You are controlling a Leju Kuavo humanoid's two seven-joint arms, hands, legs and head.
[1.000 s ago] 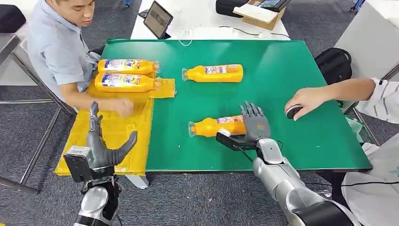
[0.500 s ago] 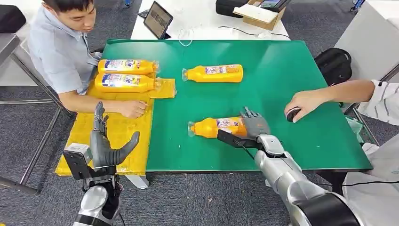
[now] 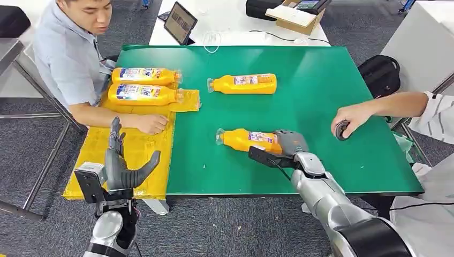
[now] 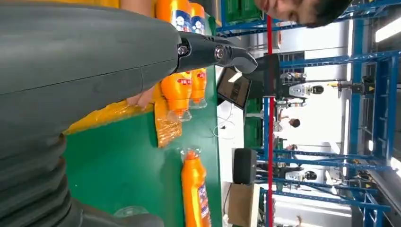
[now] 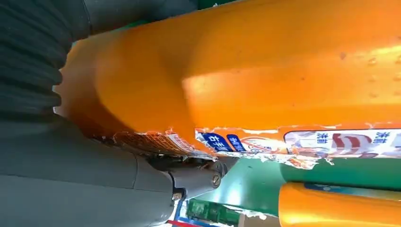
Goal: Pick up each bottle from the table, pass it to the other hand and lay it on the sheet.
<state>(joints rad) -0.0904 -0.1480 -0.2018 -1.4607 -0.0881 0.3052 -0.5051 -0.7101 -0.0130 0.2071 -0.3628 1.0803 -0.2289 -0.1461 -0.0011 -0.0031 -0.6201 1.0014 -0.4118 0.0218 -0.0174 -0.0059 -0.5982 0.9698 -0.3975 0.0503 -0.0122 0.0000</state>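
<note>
Partly hidden bottle (image 3: 248, 141) base, right hand (image 3: 289, 143) wrapped around it

Robot hand (image 5: 71, 156) grips orange bottle (image 5: 265, 75); second bottle (image 5: 340, 208) beside it.

The green table (image 3: 321, 96) carries a yellow sheet (image 3: 134, 155) draped over its left edge and four orange bottles: two on the sheet, one near the middle (image 3: 243, 83), one toward the front edge (image 3: 247, 141).
</note>
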